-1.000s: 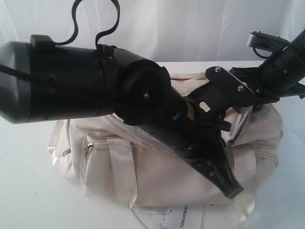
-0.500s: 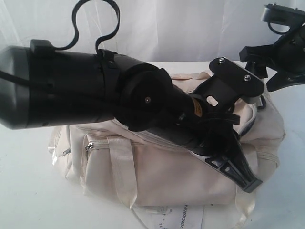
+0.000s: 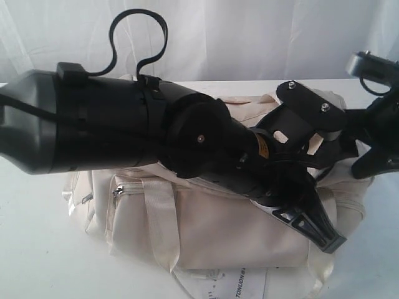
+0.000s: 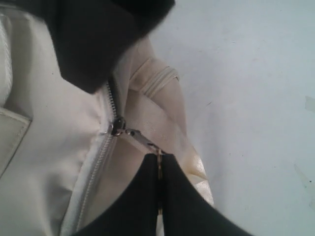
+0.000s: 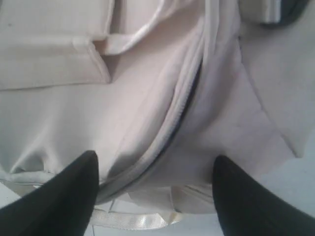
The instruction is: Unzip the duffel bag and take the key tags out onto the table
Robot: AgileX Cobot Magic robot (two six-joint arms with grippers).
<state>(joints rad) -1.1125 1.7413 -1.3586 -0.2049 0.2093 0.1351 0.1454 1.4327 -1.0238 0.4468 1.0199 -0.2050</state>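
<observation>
The cream duffel bag (image 3: 206, 230) lies on the white table (image 3: 37, 249), its top largely covered by my left arm. My left gripper (image 3: 329, 238) (image 4: 159, 158) is shut on the metal zipper pull (image 4: 142, 141), which runs taut from the slider (image 4: 117, 129) at the bag's end. The zipper (image 5: 183, 110) shows a narrow dark slit along its length. My right gripper (image 3: 376, 157) (image 5: 155, 196) hangs open over the bag's right end, with nothing between its fingers (image 5: 69, 194). The key tags are out of view.
A white printed paper tag (image 3: 240, 285) sticks out from under the bag at the front. A satin strap handle (image 5: 133, 221) lies below the right gripper. White curtain hangs behind the table. The left arm's cable (image 3: 137, 37) loops above it.
The right gripper has opened part way and moved in over the bag's right end. The left gripper, still shut on the pull, has shifted right toward the bag's end.
</observation>
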